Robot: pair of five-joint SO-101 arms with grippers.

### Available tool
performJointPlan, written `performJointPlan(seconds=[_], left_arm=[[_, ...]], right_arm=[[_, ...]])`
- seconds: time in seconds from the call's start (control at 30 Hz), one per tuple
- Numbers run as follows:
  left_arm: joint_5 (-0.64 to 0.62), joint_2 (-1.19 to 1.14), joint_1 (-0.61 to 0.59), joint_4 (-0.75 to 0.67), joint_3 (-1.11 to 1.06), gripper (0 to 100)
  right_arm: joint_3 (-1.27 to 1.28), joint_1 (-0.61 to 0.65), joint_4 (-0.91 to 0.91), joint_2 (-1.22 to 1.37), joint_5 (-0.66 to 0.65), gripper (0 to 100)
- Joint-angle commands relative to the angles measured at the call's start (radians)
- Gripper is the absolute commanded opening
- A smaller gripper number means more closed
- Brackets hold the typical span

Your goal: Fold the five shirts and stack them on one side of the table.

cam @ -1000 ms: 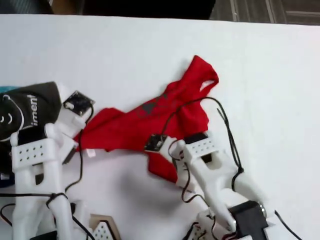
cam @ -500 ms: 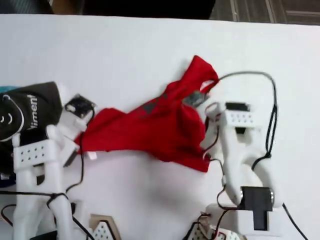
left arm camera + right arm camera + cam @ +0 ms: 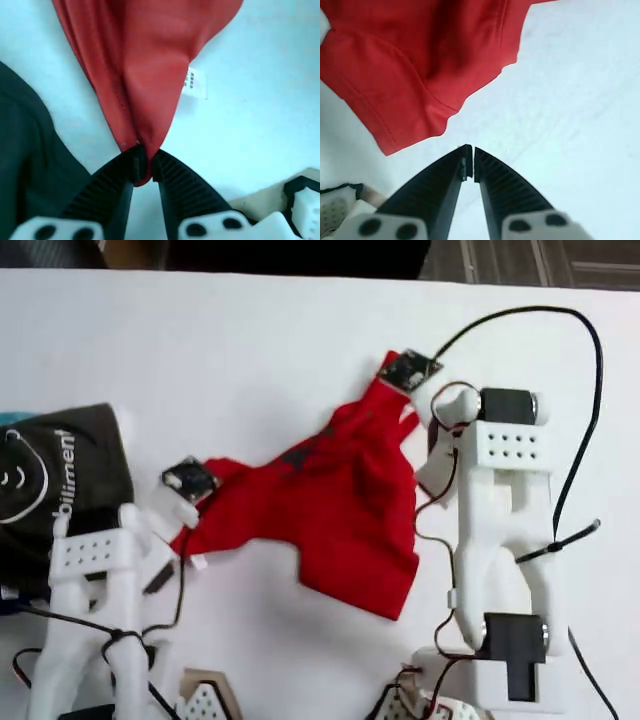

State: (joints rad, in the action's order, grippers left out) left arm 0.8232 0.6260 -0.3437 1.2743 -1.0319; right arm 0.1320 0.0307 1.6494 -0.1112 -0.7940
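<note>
- The red shirt [image 3: 330,500] is lying crumpled around the middle of the table [image 3: 250,340]. It is stretching in a slanted band from in front of the left arm up toward the far edge, with a wider flap hanging toward the near edge.
- The left gripper [image 3: 143,162] is pinching one bunched end of the red shirt. In my left wrist view the dark ribbed fingers [image 3: 112,182] are pressing together on a narrow fold of cloth, and the fabric is fanning out beyond them.
- A small white label [image 3: 192,82] is sticking out from the shirt's edge just beside that pinched fold.
- The right gripper [image 3: 469,162] is hovering over bare table with its fingers [image 3: 502,187] pressed together and nothing between them. A hemmed corner of the red shirt is lying just ahead of the tips, not touching them.
- In the high view the right arm is reaching alongside the shirt's far end.
- A dark shirt [image 3: 70,470] with white print is sitting at the left edge of the table, close behind the left arm and apart from the red one.
</note>
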Motion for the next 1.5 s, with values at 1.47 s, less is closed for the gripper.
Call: performJointPlan(seconds=[1.47], left_arm=[[0.011,0.020,0.006,0.002,0.097,3]], right_arm=[[0.615,0.188,-0.501,0.147,-0.038,3.3]])
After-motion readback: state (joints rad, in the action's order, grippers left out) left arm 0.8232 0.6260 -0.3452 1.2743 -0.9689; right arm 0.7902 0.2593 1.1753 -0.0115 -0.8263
